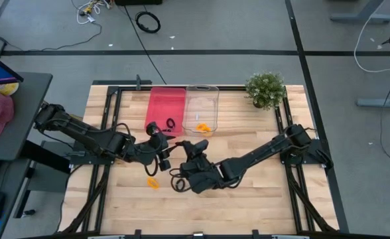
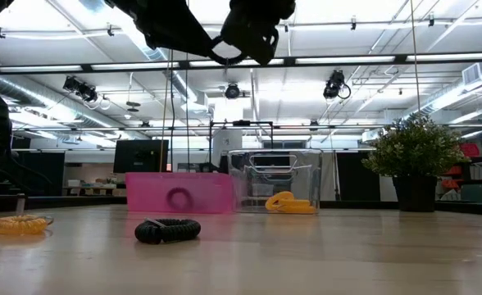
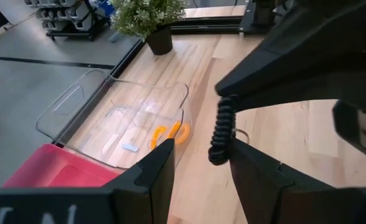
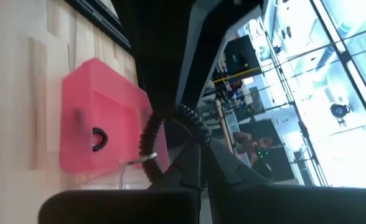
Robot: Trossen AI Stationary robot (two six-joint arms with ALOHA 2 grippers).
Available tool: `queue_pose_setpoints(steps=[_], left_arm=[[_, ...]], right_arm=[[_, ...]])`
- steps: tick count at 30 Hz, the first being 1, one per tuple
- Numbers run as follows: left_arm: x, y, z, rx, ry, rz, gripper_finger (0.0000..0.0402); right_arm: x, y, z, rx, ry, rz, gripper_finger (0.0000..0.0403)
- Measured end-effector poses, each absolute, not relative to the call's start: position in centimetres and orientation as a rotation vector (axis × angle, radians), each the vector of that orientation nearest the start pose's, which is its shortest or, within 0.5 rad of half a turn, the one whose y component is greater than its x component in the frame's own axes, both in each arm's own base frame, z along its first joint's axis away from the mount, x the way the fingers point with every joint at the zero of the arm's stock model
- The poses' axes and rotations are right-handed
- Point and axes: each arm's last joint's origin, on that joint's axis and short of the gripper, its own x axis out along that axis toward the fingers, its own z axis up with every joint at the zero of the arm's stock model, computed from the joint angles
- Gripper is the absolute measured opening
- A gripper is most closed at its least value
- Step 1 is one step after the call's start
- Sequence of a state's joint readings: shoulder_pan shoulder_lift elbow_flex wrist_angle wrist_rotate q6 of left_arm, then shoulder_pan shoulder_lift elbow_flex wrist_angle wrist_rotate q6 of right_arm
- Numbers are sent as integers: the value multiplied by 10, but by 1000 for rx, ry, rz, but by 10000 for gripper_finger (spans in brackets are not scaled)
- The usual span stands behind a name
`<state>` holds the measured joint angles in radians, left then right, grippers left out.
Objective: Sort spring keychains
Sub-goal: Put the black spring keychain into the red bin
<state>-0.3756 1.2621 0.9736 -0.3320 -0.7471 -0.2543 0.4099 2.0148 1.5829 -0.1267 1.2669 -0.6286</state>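
On the wooden table (image 1: 261, 192), the pink bin (image 1: 166, 108) and clear bin (image 1: 202, 107) sit side by side at 12 o'clock, a potted plant (image 1: 265, 89) at 1. The right gripper (image 1: 184, 143) pinches a black spring keychain (image 4: 150, 134), raised mid-table. The left gripper (image 1: 166, 142), fingers narrowly parted, faces it. One black keychain (image 1: 170, 123) lies in the pink bin, orange ones (image 1: 203, 127) in the clear; another orange keychain (image 1: 153, 181) and another black one (image 1: 178, 184) lie at 7 o'clock.

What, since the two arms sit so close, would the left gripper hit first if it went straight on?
Probably the black spring keychain dangling from the right gripper, just ahead of the left gripper and its open jaws. The clear bin lies beyond. Depth is uncertain.
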Motion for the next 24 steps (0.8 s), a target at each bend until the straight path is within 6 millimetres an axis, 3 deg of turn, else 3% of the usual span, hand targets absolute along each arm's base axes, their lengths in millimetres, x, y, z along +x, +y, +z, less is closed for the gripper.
queue_pose_setpoints(steps=[15, 18, 22, 24], left_arm=[[258, -83, 293, 19, 451, 306, 146], [258, -83, 293, 14, 455, 297, 117], [258, -83, 293, 15, 458, 286, 39], [258, -83, 293, 17, 459, 285, 19]], right_arm=[[423, 156, 258, -977, 595, -656, 1], [423, 157, 258, -977, 594, -656, 1], [423, 157, 258, -978, 595, -654, 1], [423, 157, 258, -979, 595, -655, 3]])
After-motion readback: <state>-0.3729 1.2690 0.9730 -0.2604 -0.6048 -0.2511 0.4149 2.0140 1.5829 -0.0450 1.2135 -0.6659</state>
